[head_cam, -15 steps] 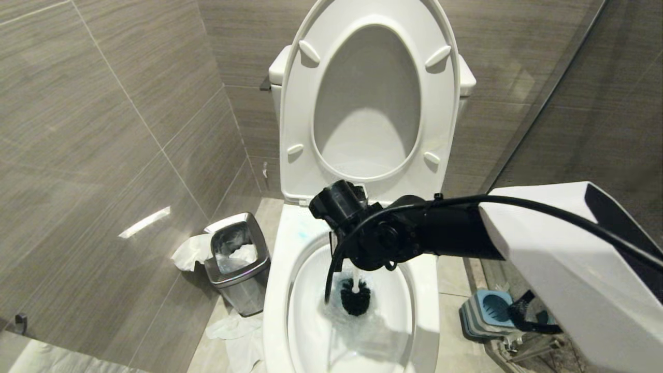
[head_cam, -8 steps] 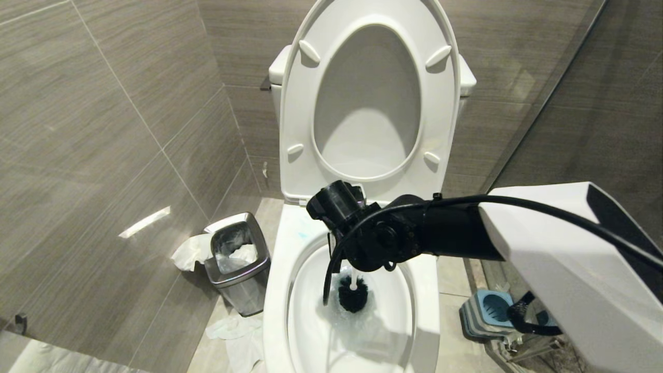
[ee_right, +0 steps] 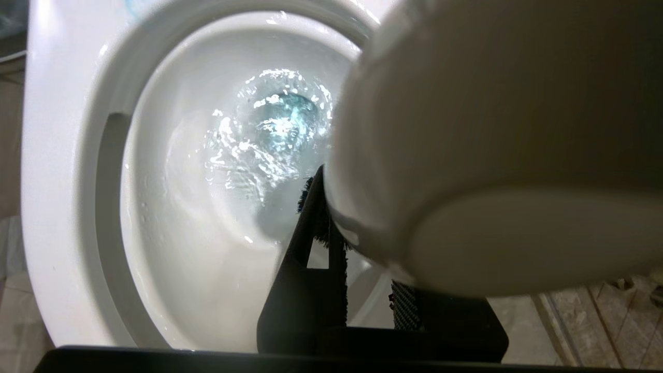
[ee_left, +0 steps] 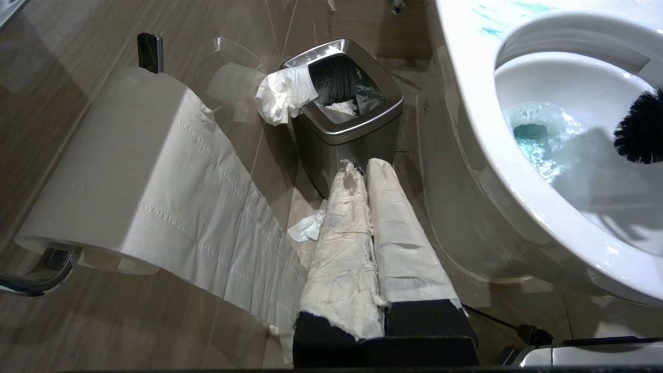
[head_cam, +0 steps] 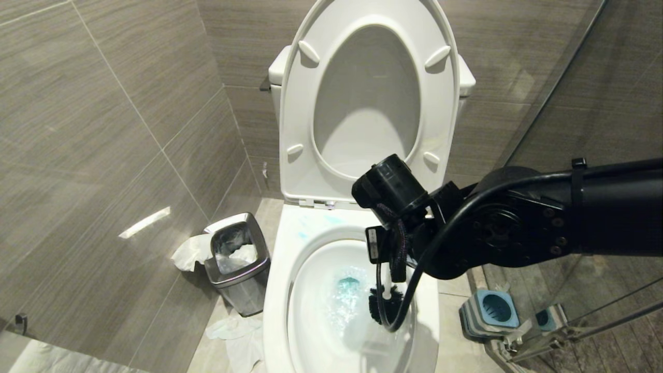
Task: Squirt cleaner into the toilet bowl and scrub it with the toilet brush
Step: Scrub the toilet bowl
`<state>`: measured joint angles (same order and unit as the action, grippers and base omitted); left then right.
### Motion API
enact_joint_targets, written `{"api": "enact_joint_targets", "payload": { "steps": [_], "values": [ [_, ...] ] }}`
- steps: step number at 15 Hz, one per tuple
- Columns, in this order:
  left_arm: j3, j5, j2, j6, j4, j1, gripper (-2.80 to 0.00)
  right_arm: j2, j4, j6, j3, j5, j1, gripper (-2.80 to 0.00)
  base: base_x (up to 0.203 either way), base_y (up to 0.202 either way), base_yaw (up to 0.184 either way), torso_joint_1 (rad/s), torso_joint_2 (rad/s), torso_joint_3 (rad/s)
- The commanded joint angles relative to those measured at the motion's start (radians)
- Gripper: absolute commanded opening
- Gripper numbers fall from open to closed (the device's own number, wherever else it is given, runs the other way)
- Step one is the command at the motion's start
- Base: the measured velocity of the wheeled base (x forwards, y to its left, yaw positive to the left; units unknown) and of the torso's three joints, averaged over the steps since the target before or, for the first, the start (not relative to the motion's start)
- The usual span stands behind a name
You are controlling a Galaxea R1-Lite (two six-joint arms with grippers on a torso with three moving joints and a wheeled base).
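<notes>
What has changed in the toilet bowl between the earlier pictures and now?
The right gripper, shut on the white-handled toilet brush with black bristles, has swung it from the middle of the white ceramic toilet bowl to the bowl's right wall. The turquoise cleaner in the water is now uncovered. The steel waste bin and the raised seat stayed as they were.

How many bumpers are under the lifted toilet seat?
4: two upper bumpers and two lower bumpers, one on each side of the seat. None looks hidden.
</notes>
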<state>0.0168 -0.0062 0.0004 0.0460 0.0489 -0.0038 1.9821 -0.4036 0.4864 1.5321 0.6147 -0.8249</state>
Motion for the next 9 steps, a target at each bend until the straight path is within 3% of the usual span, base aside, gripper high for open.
{"api": "enact_joint_targets", "payload": {
  "steps": [1,5,9],
  "values": [
    [0.0,0.001,0.001,-0.001,0.0,-0.001,-2.8,-0.034,0.051,0.004,-0.081,-0.002,0.0,-2.8,0.0,0.0,0.0,0.0,0.0,0.0],
    [0.0,0.003,0.001,-0.006,0.0,-0.001,-2.8,-0.012,0.162,0.005,-0.189,-0.006,-0.018,-2.8,0.0,0.0,0.0,0.0,0.0,0.0],
    [0.0,0.002,0.001,-0.005,0.0,-0.001,-2.8,0.061,0.241,0.006,-0.2,-0.018,-0.087,-2.8,0.0,0.0,0.0,0.0,0.0,0.0]
  ]
}}
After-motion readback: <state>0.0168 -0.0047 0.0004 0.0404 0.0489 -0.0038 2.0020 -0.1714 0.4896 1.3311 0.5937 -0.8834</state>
